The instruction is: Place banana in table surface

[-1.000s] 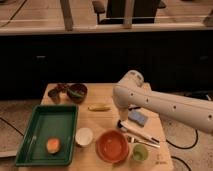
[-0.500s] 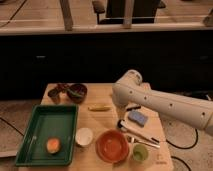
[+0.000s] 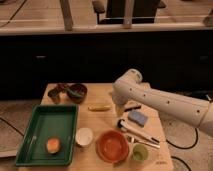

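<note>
Gripper: pale gripper [image 3: 120,110] hangs low over the counter, beneath the white arm's bend; open or closed, cannot tell.
Banana: small slim yellow banana [image 3: 99,107] lies flat on the light tan wooden counter [image 3: 101,121], just beside the gripper.

Arm [image 3: 170,102], one, white: reaches in from the right, bent at a rounded elbow [image 3: 129,84]. Pincer [image 3: 120,109]: hangs directly below that elbow, pointing down, left of the forearm.
</note>
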Tool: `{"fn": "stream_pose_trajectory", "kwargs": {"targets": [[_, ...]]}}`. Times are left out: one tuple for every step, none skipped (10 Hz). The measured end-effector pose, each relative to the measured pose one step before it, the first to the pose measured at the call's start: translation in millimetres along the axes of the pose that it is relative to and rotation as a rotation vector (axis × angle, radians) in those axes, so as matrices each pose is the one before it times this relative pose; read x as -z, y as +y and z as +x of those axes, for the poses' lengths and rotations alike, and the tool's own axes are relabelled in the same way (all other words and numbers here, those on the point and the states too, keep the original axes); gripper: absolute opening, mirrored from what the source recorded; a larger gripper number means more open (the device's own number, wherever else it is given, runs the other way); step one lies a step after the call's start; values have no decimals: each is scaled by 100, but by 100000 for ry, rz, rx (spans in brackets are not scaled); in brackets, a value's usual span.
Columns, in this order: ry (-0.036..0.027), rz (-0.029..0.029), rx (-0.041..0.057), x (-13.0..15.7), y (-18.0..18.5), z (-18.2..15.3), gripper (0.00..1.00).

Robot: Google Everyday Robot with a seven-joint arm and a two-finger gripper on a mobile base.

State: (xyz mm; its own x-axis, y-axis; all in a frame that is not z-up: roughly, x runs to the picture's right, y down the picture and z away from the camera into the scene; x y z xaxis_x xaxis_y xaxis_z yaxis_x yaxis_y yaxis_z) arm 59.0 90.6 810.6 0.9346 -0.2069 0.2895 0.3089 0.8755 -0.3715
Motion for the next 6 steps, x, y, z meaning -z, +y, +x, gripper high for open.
{"fn": "stream_pose_trajectory", "kwargs": {"targets": [[-903,-287,-437,-322,-52,55,80],[-504,173,-293,-418,-451,363,80],[-1079,-241,-129,-403,-357,-87,80],[-506,-331,-352,-334,-179,140,80],[-548,-121,-725,-277,-279,270,80],[-629,-304,-74,-282,-121,-104,80]]}}
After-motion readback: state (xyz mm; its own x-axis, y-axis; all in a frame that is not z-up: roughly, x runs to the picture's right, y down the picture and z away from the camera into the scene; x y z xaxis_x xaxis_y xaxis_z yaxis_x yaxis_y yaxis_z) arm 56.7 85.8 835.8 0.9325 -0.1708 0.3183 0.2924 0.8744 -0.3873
